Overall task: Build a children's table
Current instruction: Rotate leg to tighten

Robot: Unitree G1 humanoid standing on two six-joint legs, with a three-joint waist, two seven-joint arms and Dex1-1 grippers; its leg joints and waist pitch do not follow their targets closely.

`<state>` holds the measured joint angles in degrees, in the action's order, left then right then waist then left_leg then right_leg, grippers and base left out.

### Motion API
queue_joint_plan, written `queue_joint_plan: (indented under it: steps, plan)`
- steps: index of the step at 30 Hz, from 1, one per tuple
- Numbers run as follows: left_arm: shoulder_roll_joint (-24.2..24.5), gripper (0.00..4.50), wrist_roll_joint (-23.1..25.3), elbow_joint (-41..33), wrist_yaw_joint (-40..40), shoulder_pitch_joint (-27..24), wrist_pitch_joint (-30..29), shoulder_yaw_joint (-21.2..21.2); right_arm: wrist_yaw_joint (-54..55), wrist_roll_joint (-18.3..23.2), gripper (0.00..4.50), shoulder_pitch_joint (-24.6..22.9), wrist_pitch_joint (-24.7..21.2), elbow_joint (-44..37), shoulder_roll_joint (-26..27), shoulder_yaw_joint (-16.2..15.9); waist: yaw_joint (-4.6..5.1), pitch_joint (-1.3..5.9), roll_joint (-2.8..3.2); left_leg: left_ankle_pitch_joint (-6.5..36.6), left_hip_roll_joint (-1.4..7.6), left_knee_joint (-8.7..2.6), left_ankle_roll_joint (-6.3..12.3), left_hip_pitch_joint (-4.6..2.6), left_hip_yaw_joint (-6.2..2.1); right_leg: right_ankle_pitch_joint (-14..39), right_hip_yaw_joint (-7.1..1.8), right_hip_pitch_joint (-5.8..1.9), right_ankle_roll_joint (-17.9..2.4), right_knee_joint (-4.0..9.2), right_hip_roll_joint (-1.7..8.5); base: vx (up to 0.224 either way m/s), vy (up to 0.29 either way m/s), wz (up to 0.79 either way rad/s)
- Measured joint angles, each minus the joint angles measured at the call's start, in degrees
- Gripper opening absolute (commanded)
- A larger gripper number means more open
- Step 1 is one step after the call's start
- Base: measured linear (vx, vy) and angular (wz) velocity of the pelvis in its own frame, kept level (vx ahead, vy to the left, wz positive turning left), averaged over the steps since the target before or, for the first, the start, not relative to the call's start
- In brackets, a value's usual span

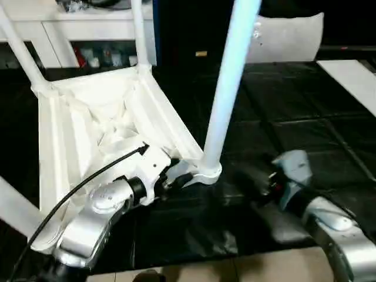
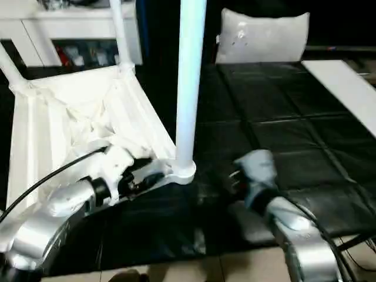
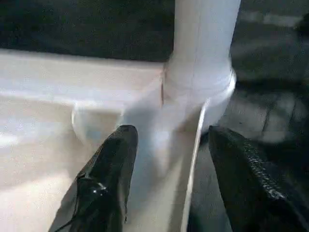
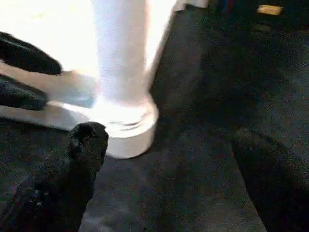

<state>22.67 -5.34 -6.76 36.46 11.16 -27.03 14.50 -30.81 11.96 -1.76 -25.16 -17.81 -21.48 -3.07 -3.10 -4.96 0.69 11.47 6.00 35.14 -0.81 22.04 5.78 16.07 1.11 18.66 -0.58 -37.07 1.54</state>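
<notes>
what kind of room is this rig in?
Probably a furnished indoor room or home mock-up: black covering on a work table, long white cabinet with glass-fronted openings, white cushion, upturned children's table on the covering.

It looks like a home room, perhaps a playroom. A black covering lies over the work table, a white cushion [image 2: 264, 36] leans at the back, and a long white cabinet [image 1: 64, 29] (small items inside) stands behind.
</notes>
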Motion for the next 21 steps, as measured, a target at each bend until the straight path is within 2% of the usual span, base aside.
queue_joint_plan:
  steps: [3, 5, 6, 11, 21]
  plan:
    - [1.7, 2.26, -0.2, 0.2, 1.9, 0.3, -2.4, 0.6, -1.0, 0.8, 4.50, 0.1, 0.0, 0.0, -0.4, 0.0, -0.21, -0.05, -0.08, -0.7, 0.04, -0.24, 0.23, 0.02, 0.33, -0.2, -0.02, 0.19, -0.1, 0.03, 0.13, -0.019, 0.003, -0.01]
    - [2.0, 2.23, -0.8, -0.2, 2.3, 0.5, -3.8, 0.6, -1.0, 0.9, 4.50, 0.1, -0.3, 0.0, -0.4, 0.0, -0.25, -0.04, -0.09, -0.7, 0.04, -0.32, 0.35, 0.02, 0.65, -0.3, -0.09, 0.26, -0.1, 0.03, 0.26, 0.000, 0.000, 0.00]
    - [2.2, 1.97, -1.1, -0.6, 2.7, 0.5, -4.3, 0.8, -1.1, 1.0, 4.50, 0.1, -0.4, 0.0, -0.5, -0.1, -0.30, -0.05, -0.09, -0.8, 0.04, -0.39, 0.49, 0.02, 0.81, -0.3, -0.12, 0.29, -0.1, 0.05, 0.34, 0.000, 0.000, 0.00]
    - [2.4, 1.68, -1.0, -1.0, 3.2, 0.9, -5.3, 1.3, -2.2, 0.9, 4.50, 0.1, -0.4, 0.0, -1.2, -1.1, -0.48, -0.02, -0.15, -1.0, 0.02, -0.67, 0.74, 0.04, 1.46, -0.3, -0.11, 0.41, -0.1, 0.11, 0.73, 0.000, 0.000, 0.00]
    - [4.0, 0.80, -0.5, -1.7, 4.5, 1.4, -6.5, 1.8, -2.3, 0.8, 4.50, -0.2, -0.3, 0.1, -1.8, -1.8, -0.45, -0.03, -0.17, -1.0, 0.02, -0.82, 0.76, 0.07, 1.54, -0.3, -0.11, 0.41, -0.1, 0.35, 0.78, 0.000, 0.000, 0.00]
